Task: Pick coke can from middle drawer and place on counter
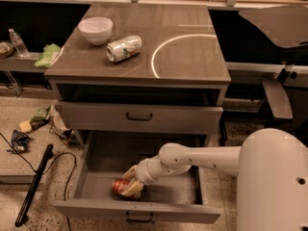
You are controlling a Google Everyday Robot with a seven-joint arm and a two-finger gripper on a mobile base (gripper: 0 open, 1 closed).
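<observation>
The coke can point(117, 187) lies on its side on the floor of the open middle drawer point(96, 207), near its front left. My gripper point(130, 181) reaches down into the drawer from the right. Its pale fingers are closing and stand on either side of the can's right end, one behind it and one over its front. The counter point(192, 57) above, with its white arc, holds no red can.
A white bowl point(95, 29) and a silver-and-green can point(124, 48) on its side sit on the counter's left half. The shallower drawer point(139, 117) above is closed. A black stick point(33, 184), a cable and litter lie on the floor at left. My white body point(274, 182) fills the lower right.
</observation>
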